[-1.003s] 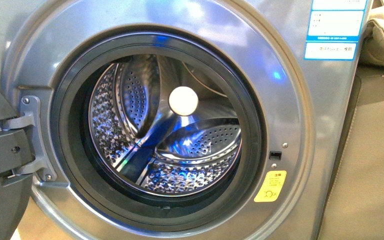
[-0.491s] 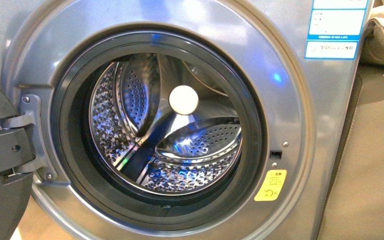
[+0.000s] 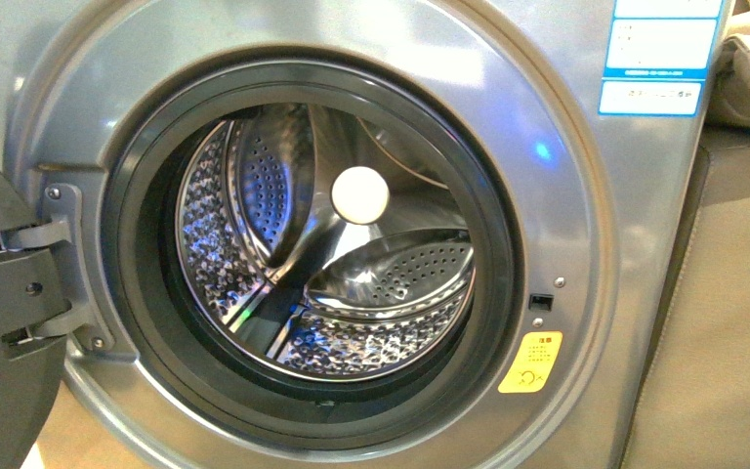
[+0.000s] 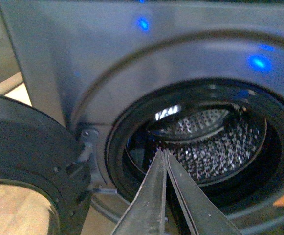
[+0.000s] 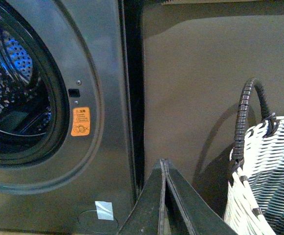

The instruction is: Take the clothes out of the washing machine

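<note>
Looking into the washing machine point(image 3: 566, 195) with its round door point(image 3: 0, 322) swung wide to the left: perforated steel drum point(image 3: 254, 195) bare from the front view, only paddles and a white round hub point(image 3: 359, 194) at the back. No sign of the clothes in any view (lowest front of the drum hidden behind the dark rim, so cannot rule out something lying there).

Left gripper point(image 4: 162, 152) pressed together and holding nothing, pointed straight at the drum's mouth, well back from the rim. Right gripper point(image 5: 162, 161) likewise closed and empty, off to the machine's right side, aimed past the yellow sticker point(image 5: 81, 121) at the wall, with the grey-and-white woven basket point(image 5: 269, 161) near it on its far side; inside of the basket not visible.

Judging from that: left arm clearly nearer the opening, drum lying dead ahead along its fingers, so any reach inside best made by the left and straight in; right better placed for the basket. Probably late in the task, if the drum is truly empty.

Against the picture of a second ago: almost nothing changed, merely a slight drift of the whole machine rightward in the front view, drum just as bare
</note>
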### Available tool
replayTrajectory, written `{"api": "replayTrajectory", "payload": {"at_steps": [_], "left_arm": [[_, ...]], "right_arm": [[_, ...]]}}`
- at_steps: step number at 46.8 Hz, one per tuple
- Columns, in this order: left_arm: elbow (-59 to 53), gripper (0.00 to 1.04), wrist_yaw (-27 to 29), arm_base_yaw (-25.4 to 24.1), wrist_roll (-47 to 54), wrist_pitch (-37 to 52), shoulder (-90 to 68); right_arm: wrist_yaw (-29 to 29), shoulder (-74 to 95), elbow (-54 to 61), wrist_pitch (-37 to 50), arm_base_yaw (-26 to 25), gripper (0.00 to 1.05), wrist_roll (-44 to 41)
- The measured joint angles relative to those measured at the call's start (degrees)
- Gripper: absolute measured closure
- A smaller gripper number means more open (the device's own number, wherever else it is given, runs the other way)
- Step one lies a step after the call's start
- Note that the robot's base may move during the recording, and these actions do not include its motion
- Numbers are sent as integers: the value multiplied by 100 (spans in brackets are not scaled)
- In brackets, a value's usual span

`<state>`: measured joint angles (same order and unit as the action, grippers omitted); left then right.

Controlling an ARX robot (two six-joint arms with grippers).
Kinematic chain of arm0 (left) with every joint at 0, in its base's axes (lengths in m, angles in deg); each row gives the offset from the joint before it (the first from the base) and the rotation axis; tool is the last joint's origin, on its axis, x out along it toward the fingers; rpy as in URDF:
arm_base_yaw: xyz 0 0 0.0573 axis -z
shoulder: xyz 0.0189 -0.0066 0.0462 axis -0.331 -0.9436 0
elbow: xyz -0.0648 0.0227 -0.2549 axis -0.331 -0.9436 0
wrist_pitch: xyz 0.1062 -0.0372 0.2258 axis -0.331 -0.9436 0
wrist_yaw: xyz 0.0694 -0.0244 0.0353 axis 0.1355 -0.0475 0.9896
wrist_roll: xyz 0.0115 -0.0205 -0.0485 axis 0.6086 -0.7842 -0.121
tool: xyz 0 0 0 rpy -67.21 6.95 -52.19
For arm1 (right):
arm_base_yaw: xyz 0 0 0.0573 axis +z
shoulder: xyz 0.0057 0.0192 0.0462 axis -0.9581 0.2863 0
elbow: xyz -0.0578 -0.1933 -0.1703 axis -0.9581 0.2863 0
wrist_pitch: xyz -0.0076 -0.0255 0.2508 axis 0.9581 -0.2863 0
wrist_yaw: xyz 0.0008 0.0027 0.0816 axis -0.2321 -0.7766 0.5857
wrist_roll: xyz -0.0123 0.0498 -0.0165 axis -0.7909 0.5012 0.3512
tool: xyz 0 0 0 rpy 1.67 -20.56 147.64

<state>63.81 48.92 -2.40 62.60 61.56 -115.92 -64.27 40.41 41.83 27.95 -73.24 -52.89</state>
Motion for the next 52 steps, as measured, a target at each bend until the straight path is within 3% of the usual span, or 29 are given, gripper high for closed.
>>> {"api": "replayTrajectory", "payload": {"at_steps": [10,23,52], "left_arm": [[-1445,101,44,-105,4,734,645],[-2660,101,249,216,7,1340,1182],[-3576,101,-1040,-1069,7,1040,2406]], "right_arm": [[2,0,0,0,0,102,0],[0,0,0,0,0,102,0],[0,0,0,0,0,102,0]]}}
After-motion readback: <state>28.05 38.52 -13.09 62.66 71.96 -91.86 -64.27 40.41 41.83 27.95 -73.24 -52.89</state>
